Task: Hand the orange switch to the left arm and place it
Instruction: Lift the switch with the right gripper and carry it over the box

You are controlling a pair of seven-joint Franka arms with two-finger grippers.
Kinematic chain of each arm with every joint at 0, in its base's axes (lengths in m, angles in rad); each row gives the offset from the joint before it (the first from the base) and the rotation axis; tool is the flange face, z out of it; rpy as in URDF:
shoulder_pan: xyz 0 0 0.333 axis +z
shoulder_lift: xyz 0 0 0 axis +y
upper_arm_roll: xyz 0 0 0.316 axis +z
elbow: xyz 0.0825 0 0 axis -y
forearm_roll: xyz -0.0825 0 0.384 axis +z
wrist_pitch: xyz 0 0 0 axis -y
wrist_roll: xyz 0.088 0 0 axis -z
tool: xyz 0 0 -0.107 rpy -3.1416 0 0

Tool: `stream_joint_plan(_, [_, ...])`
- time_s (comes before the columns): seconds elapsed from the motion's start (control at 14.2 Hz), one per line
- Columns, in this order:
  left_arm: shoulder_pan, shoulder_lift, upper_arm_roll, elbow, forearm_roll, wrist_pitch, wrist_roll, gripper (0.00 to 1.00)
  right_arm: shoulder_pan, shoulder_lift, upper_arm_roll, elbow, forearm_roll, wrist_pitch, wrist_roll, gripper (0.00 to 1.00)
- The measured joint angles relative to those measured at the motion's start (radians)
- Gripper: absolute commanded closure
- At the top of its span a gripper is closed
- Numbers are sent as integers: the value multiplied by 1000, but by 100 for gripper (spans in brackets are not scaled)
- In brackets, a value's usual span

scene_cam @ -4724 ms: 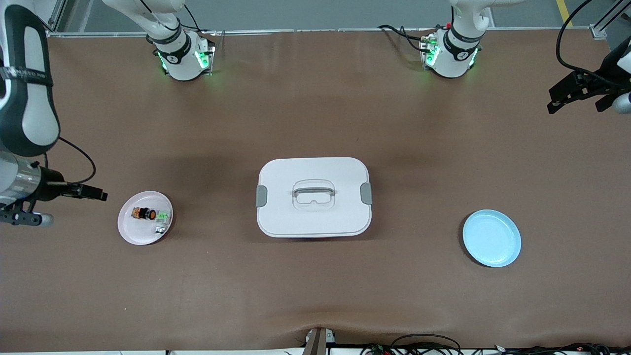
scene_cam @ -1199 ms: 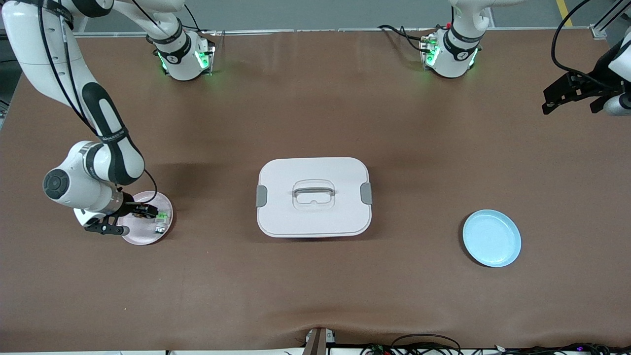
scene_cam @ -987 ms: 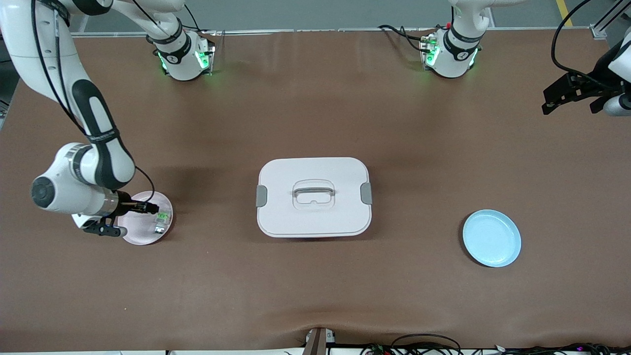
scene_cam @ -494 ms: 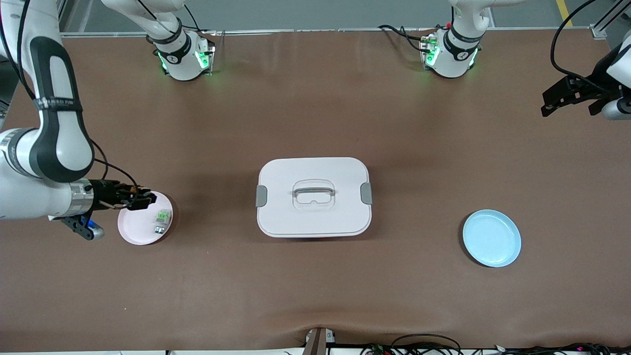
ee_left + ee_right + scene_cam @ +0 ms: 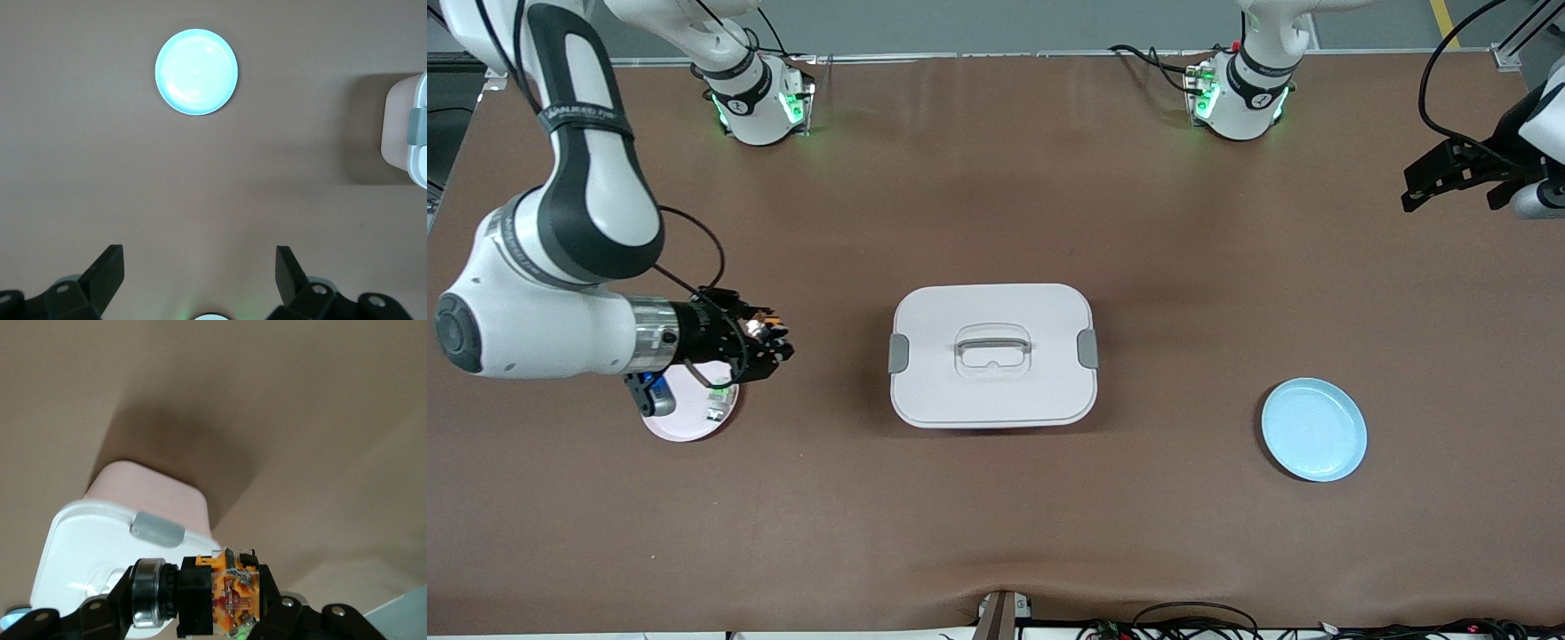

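Note:
My right gripper [image 5: 763, 340] is shut on the orange switch [image 5: 757, 325], a black part with orange marks, and holds it in the air between the pink plate [image 5: 680, 419] and the white box [image 5: 993, 354]. In the right wrist view the switch [image 5: 213, 593] lies crosswise between the fingers, with the box [image 5: 100, 540] ahead of it. My left gripper [image 5: 1449, 173] is open and empty, up at the left arm's end of the table. In the left wrist view its fingertips [image 5: 110, 263] stand wide apart.
A green-and-silver small switch [image 5: 718, 404] lies on the pink plate. A blue plate [image 5: 1313, 429] sits toward the left arm's end, also in the left wrist view [image 5: 196, 62]. The box edge [image 5: 407, 130] shows there too.
My right gripper closed on the orange switch on the pink plate, lifted it off and moved toward the box. The left arm barely moved.

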Motion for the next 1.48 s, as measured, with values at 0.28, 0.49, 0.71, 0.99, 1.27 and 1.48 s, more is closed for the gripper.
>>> stream_joint_plan(0.28, [1, 18, 0, 0, 0, 3, 0, 0, 64, 0, 0, 60, 73, 7, 226, 100])
stream_joint_plan(0.49, [1, 21, 0, 1, 0, 5, 0, 0, 111, 0, 1, 111, 94, 24, 358, 100])
stream_joint_plan(0.71, [-2, 21, -2, 5, 0, 5, 0, 0, 164, 1, 1, 120, 97, 95, 451, 100])
stream_joint_plan(0.99, [-7, 21, -26, 7, -44, 5, 0, 0, 244, 2, 1, 123, 130, 225, 558, 100])
stream_joint_plan(1.27, [-17, 25, -88, 7, -131, 52, -1, 0, 306, 8, 1, 178, 135, 285, 674, 100])
stream_joint_plan(1.48, [-20, 63, -143, 10, -236, 111, -3, 0, 355, 30, 2, 227, 145, 305, 767, 100])
